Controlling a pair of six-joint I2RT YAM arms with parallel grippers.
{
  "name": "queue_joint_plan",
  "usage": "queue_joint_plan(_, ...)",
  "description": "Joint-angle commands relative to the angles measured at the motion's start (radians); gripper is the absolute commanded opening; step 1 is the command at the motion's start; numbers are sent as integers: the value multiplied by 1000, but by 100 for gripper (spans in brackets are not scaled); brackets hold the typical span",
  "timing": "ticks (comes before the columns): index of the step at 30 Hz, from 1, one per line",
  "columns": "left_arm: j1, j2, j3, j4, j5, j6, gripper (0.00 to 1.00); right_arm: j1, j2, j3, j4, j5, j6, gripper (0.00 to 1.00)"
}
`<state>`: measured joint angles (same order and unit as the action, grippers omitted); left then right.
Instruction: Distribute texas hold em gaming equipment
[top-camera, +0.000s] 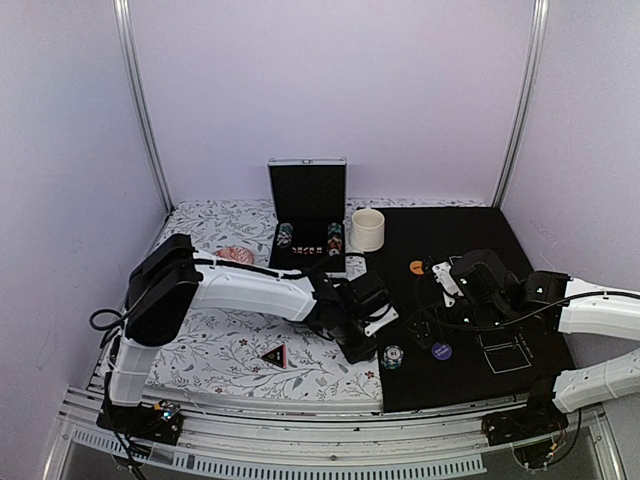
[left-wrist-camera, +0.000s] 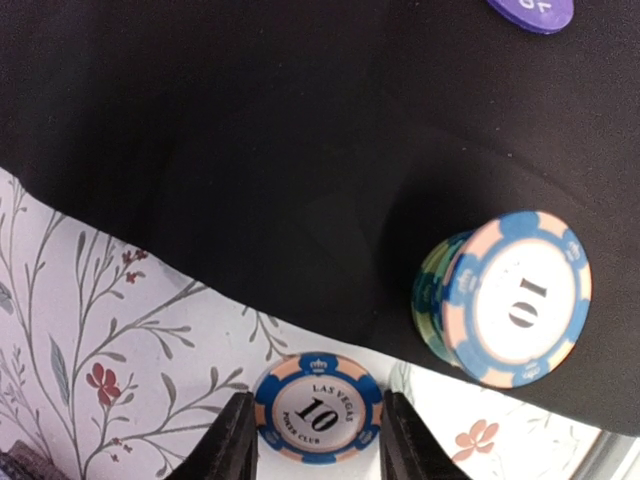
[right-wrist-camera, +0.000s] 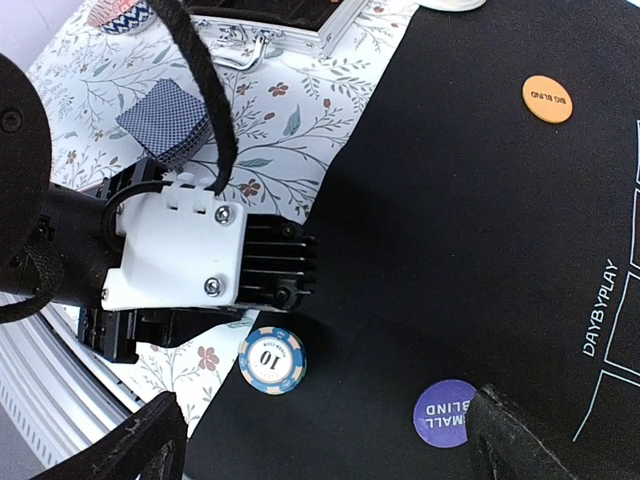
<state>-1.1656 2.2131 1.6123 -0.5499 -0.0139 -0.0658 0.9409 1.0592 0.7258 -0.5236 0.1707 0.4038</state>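
Note:
One blue "10" poker chip (left-wrist-camera: 318, 407) lies flat on the floral cloth at the black mat's edge. My left gripper (left-wrist-camera: 318, 440) is shut on it, a finger against each side. A short stack of chips (left-wrist-camera: 505, 298) (top-camera: 392, 356) (right-wrist-camera: 272, 360) stands just beyond on the mat. My right gripper (right-wrist-camera: 330, 440) hovers open above the mat, its right finger beside the purple "small blind" disc (right-wrist-camera: 445, 412) (top-camera: 441, 350). The orange "big blind" disc (right-wrist-camera: 547, 99) lies farther back. A deck of grey-blue cards (right-wrist-camera: 165, 120) rests on the cloth. The triangle marker (top-camera: 274, 353) lies near the front.
An open chip case (top-camera: 307, 215) stands at the back, a cream cup (top-camera: 367, 229) to its right and a pink dish (top-camera: 237, 255) to its left. The black mat (top-camera: 470, 240) covers the right half of the table. The two arms are close together at mid-table.

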Motion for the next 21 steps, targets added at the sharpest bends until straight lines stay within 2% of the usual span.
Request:
queue_joint_plan(1,-15,-31,-49,-107,-32,-34,31,-7,-21,-6,-1,12,0,99)
queue_joint_plan(21,-14,-184,-107,-70,-34,-57,32,-6,-27,2,-16,14,3,99)
